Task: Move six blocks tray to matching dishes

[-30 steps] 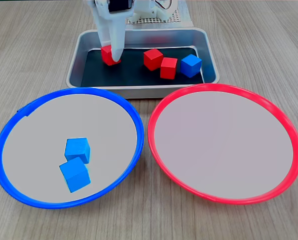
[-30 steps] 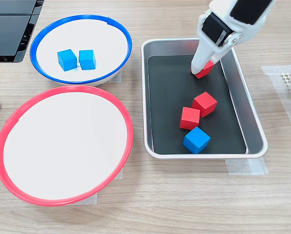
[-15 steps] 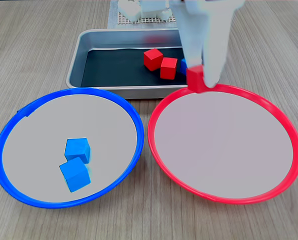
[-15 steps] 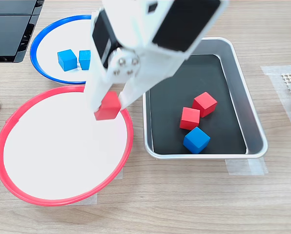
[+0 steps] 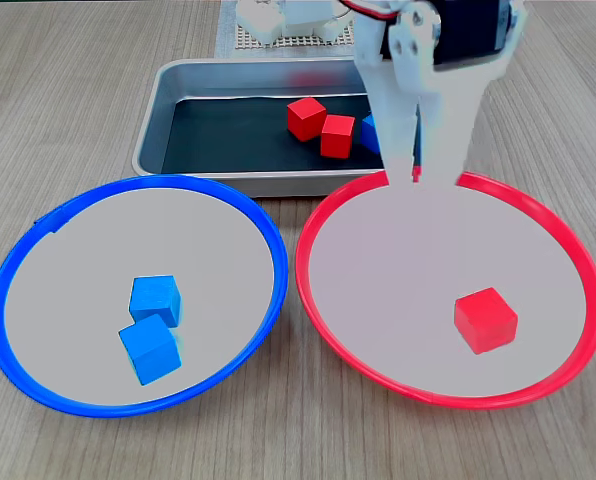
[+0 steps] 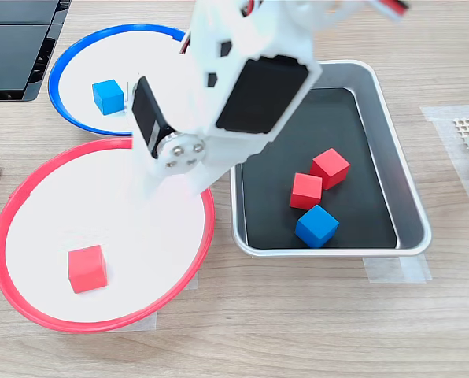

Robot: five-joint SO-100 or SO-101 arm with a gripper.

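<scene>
**Fixed views: one red block in the red dish**

Both fixed views show a wooden table (image 5: pixel 78 90) with a tray, two dishes and a white arm.

The claw (image 5: pixel 416 172) hangs over the red dish (image 5: pixel 308 290), at the dish edge next to the tray (image 5: pixel 153 100). Its two fingers are spread apart a little. It holds nothing.

One red block (image 5: pixel 485 319) lies flat inside the red dish, well apart from the claw. In a fixed view it sits in the lower right part of the dish. In another fixed view the same block (image 6: pixel 86 268) sits near the lower left edge of that dish (image 6: pixel 14 291).

Two blue blocks lie in the blue dish (image 5: pixel 38 380), just beside each other. One (image 5: pixel 155 299) is a bit nearer the tray, and the other (image 5: pixel 149 349) is nearer the front rim.

The tray (image 6: pixel 411 205) is at the far edge of the table from the first camera. In it are two red blocks (image 6: pixel 330 168) (image 6: pixel 306 190), close together near the middle. A blue block (image 6: pixel 317 226) lies just beside them, nearer one short end of the tray. The arm hides part of this blue block in a fixed view.
</scene>
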